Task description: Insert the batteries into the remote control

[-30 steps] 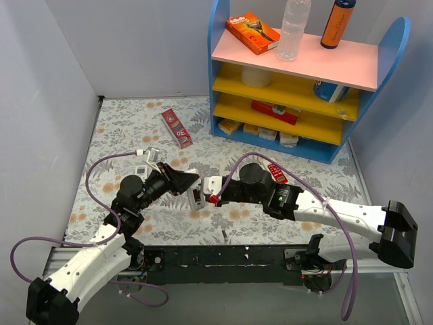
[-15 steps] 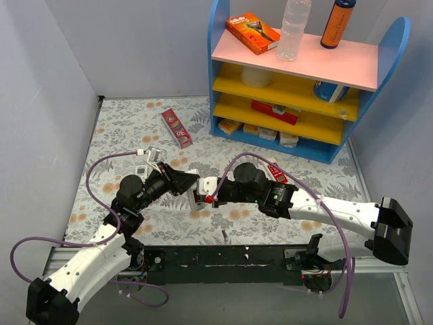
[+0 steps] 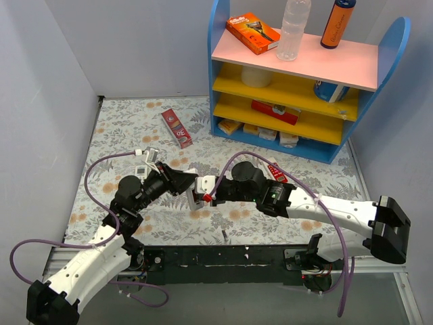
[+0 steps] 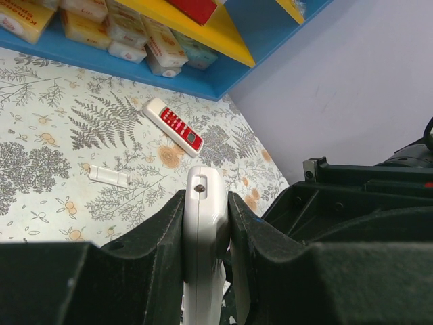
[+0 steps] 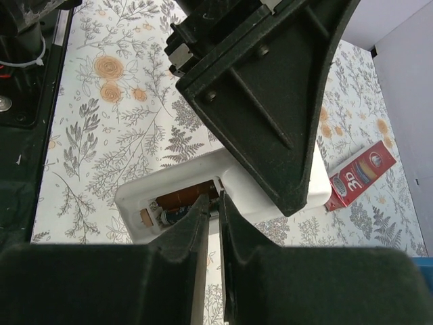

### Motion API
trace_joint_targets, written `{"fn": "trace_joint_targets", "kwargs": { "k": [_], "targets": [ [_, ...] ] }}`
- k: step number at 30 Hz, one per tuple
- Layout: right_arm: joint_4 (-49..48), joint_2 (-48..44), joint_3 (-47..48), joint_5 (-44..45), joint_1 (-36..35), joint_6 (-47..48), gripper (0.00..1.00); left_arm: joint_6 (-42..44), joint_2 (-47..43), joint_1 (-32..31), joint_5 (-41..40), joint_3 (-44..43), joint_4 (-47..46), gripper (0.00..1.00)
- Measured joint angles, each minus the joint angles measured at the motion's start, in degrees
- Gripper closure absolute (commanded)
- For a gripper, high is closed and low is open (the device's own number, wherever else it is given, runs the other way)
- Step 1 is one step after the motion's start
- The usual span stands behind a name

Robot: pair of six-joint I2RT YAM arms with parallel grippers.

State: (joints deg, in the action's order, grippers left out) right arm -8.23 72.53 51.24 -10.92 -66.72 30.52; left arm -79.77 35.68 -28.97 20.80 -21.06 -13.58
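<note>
My left gripper [image 4: 206, 198] is shut on the slim white remote control [image 4: 203, 227] and holds it edge-up above the mat; in the top view the remote [image 3: 197, 192] sits between the two arms. In the right wrist view the remote [image 5: 247, 203] shows its open battery compartment with one dark battery [image 5: 172, 215] lying in it. My right gripper [image 5: 213, 200] is shut to a thin gap, with nothing between the fingers, and its tips are at that battery's metal end. Another battery [image 3: 223, 235] lies on the mat near the front edge.
A small white cover piece [image 4: 108, 175] and a red-faced remote [image 4: 173, 126] lie on the floral mat. A red toothpaste box [image 3: 176, 128] lies at the back left. The blue and yellow shelf [image 3: 223, 81] stands at the back right. The black base rail [image 3: 223, 257] runs along the front.
My right gripper has moved slightly at the remote, and its tips now reach into the compartment. The left gripper has held the remote almost still.
</note>
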Motion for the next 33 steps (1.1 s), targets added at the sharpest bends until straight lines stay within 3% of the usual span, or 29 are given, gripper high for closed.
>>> {"fn": "trace_joint_targets", "kwargs": {
  "k": [5,12,33],
  "targets": [
    [-0.1,0.8,0.8,-0.3,0.0,-0.1,0.87,0.0,-0.7,0.1,-0.3,0.0,0.3,1.00],
    [-1.3,2.3,1.1,-0.4,0.0,-0.2,0.99,0.1,-1.7,0.3,-1.7,0.0,1.8,1.00],
    [-18.2,4.3,-7.4,-5.9,3.0,-7.1,0.99,-3.7,-5.6,0.5,-5.4,3.7,2.4,1.00]
  ]
}}
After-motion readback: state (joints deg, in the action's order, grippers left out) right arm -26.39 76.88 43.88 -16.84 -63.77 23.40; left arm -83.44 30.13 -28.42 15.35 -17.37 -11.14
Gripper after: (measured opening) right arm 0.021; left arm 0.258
